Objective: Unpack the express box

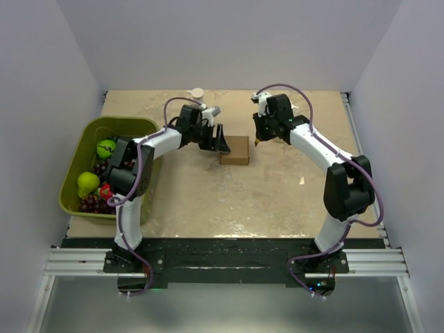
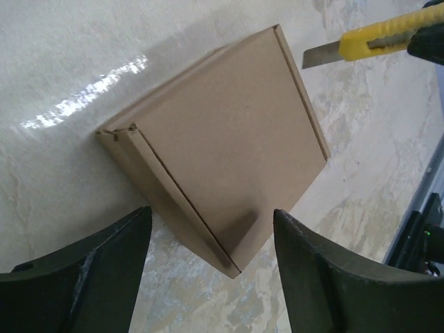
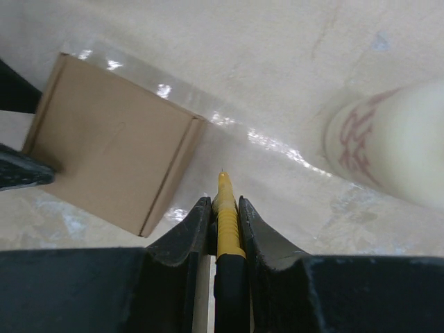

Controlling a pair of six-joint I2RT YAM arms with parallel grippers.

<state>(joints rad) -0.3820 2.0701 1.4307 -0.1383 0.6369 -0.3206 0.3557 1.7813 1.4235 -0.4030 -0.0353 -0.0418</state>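
on the table (image 1: 208, 201), near its middle, the express box (image 1: 234, 150) lies flat: plain brown cardboard, flaps closed, edges crisp. my left gripper (image 2: 210, 216) stands wide around one corner, gaps both sides. my right gripper (image 3: 223, 207) clamps a yellow utility knife (image 3: 227, 229), blade out, just beside the box.

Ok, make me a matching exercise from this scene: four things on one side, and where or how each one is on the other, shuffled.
Things:
1 express box
2 utility knife
3 green bin
4 left gripper

States:
A holds fruit, far left
B open, jaws on either side of a cardboard corner
C clamped in the right gripper
D closed, lying flat at the centre

Pairs: 1-D, 2-C, 3-A, 4-B
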